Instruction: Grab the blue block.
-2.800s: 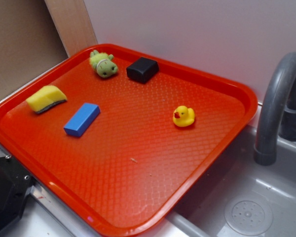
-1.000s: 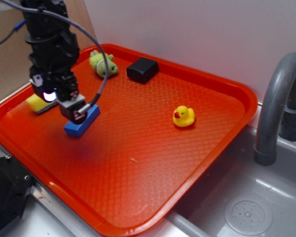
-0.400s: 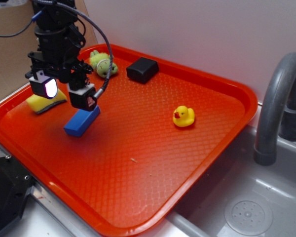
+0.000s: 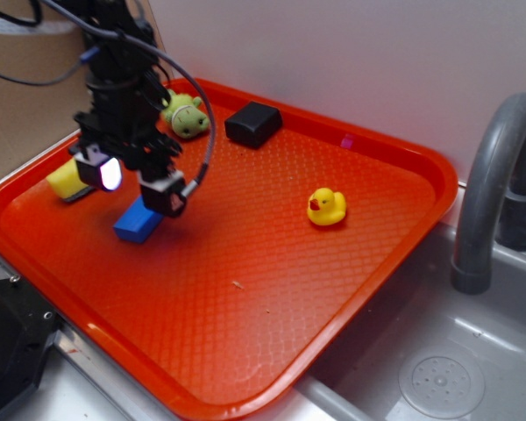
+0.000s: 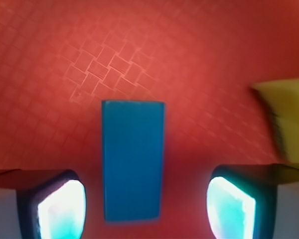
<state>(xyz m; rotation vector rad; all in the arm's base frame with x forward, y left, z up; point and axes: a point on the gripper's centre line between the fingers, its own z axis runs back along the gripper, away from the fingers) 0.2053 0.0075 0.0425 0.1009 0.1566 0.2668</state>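
Note:
The blue block (image 4: 137, 221) lies flat on the red tray (image 4: 333, 263), at its left side. In the wrist view the blue block (image 5: 133, 159) runs lengthwise between my two glowing fingertips (image 5: 62, 209), with red tray showing on both sides of it. My gripper (image 4: 138, 184) hangs open just above the block, partly covering its far end in the exterior view. My gripper (image 5: 146, 209) touches nothing.
A yellow sponge (image 4: 68, 181) lies left of the block, and its edge shows as the yellow sponge (image 5: 286, 117) in the wrist view. A green plush toy (image 4: 186, 114), a black block (image 4: 252, 124) and a yellow rubber duck (image 4: 326, 207) sit on the tray. A grey faucet (image 4: 491, 193) and sink (image 4: 438, 368) stand at right.
The arm came into view from the left and settled over the blue block. In the last half second the open gripper shifted right and lower above the block. The block has not moved.

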